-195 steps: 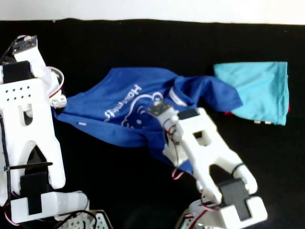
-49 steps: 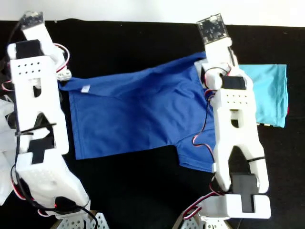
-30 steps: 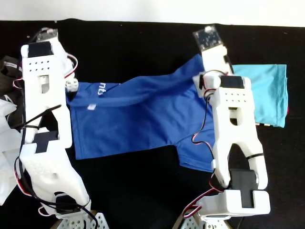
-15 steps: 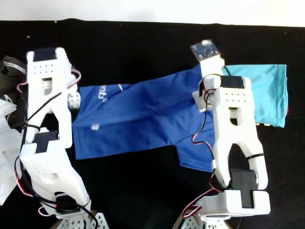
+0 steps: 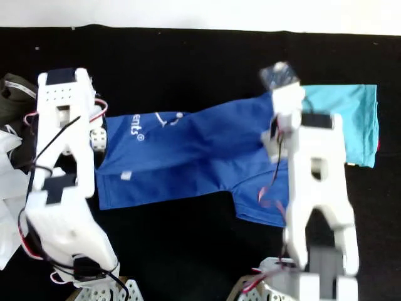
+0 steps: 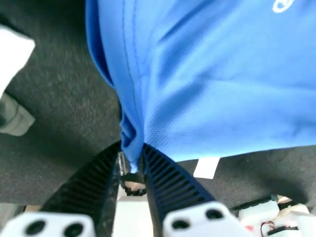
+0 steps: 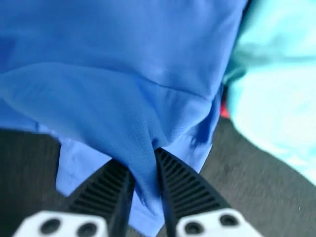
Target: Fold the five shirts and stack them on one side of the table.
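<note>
- Blue shirt [image 5: 188, 150] is spread across the middle of the high view on the black table cover [image 5: 188, 56], running from one arm to the other.
- Its far edge is doubled over onto the body, so white lettering [image 5: 153, 120] shows near the left end.
- One sleeve [image 5: 257, 210] pokes out toward the lower centre of the high view, flat on the cover.
- A small white label [image 5: 126, 176] sits on the fabric near the lower left corner of the shirt.
- Your left gripper [image 6: 132, 159] has its ribbed black fingers drawn in to a narrow gap, with a bunched edge of the blue shirt pinched between them.
- Your right gripper [image 7: 143, 168] does the same at the other end, fingers nearly together with a fold of blue fabric clamped between the pads.
- Teal shirt [image 5: 351, 122] lies folded at the right of the high view, and the blue shirt's right end meets its left edge.
- A sliver of red cloth [image 7: 224, 111] peeks out from under the teal shirt where the two meet.
- At the far left edge of the high view you have a dark garment [image 5: 15, 100] heaped above a pile of white cloth [image 5: 7, 188], both just beside the left arm.
</note>
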{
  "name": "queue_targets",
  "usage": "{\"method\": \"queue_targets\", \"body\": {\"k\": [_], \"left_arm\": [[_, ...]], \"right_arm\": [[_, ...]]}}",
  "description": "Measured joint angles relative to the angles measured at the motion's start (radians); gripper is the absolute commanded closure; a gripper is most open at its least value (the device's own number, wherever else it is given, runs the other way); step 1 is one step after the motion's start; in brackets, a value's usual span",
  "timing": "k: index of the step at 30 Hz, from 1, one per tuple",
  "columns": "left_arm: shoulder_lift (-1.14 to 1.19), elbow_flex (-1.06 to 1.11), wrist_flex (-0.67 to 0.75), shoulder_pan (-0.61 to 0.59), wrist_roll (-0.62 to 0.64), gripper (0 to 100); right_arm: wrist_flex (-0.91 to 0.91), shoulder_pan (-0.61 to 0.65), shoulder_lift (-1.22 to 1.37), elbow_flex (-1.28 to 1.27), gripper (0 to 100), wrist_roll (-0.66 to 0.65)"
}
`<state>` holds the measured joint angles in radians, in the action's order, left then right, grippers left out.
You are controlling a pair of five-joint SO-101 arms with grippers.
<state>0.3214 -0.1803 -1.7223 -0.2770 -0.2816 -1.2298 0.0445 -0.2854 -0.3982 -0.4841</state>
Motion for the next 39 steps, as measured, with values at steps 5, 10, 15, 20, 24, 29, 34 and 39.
{"method": "queue_targets", "body": {"k": [5, 10, 15, 20, 24, 29, 34, 39], "left_arm": [[-0.146, 0.233, 0.095, 0.014, 0.0, 99], [-0.224, 0.402, 0.19, 0.04, 0.0, 99], [-0.229, 0.434, 0.242, 0.038, 0.0, 99], [-0.229, 0.434, 0.244, 0.038, 0.0, 99], [-0.229, 0.434, 0.244, 0.038, 0.0, 99], [-0.229, 0.434, 0.244, 0.038, 0.0, 99], [-0.229, 0.434, 0.244, 0.038, 0.0, 99], [-0.229, 0.434, 0.244, 0.038, 0.0, 99]], "right_arm": [[0.034, -0.025, -0.144, -0.169, 99.2, -0.017], [0.048, -0.025, -0.216, -0.258, 99.2, -0.017], [0.06, -0.026, -0.227, -0.281, 99.2, -0.017], [0.051, -0.026, -0.232, -0.281, 99.2, -0.017], [0.049, -0.026, -0.232, -0.282, 99.2, -0.017], [0.025, -0.043, -0.232, -0.282, 99.2, -0.026], [-0.002, -0.097, -0.232, -0.287, 99.2, -0.097], [0.0, -0.121, -0.233, -0.287, 99.2, -0.103]]}}
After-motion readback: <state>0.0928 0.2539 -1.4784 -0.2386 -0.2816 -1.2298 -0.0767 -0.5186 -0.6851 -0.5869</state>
